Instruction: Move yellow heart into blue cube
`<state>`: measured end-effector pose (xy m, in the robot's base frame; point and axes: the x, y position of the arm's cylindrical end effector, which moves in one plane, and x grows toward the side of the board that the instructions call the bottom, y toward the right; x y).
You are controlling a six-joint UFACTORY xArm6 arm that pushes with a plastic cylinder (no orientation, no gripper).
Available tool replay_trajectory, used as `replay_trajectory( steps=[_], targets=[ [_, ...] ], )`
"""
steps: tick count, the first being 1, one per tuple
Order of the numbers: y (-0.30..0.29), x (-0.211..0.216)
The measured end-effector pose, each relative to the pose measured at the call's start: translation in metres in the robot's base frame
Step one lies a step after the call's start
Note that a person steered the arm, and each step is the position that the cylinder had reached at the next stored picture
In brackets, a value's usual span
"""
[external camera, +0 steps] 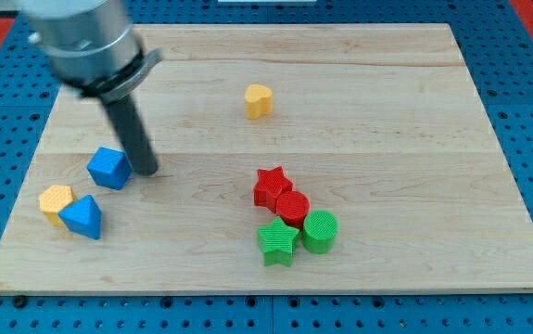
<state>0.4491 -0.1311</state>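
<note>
The yellow heart [259, 100] lies near the view's top centre of the wooden board [405, 139]. The blue cube [108, 168] sits at the view's left. My tip [147, 171] is just to the right of the blue cube, close to its right edge; I cannot tell if it touches. The heart is far up and to the right of both the tip and the cube.
A yellow hexagonal block [56, 202] and a blue triangular block [82, 216] lie together below-left of the cube. A red star [272, 185], a red cylinder [292, 208], a green star [278, 240] and a green cylinder [320, 231] cluster at the lower centre.
</note>
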Motion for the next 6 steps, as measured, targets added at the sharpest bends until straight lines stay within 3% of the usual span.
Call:
replay_trajectory(
  steps=[2, 3, 4, 6],
  targets=[
    [0.163, -0.024],
    [0.190, -0.084],
    [0.146, -0.100],
    [0.034, -0.070]
  ],
)
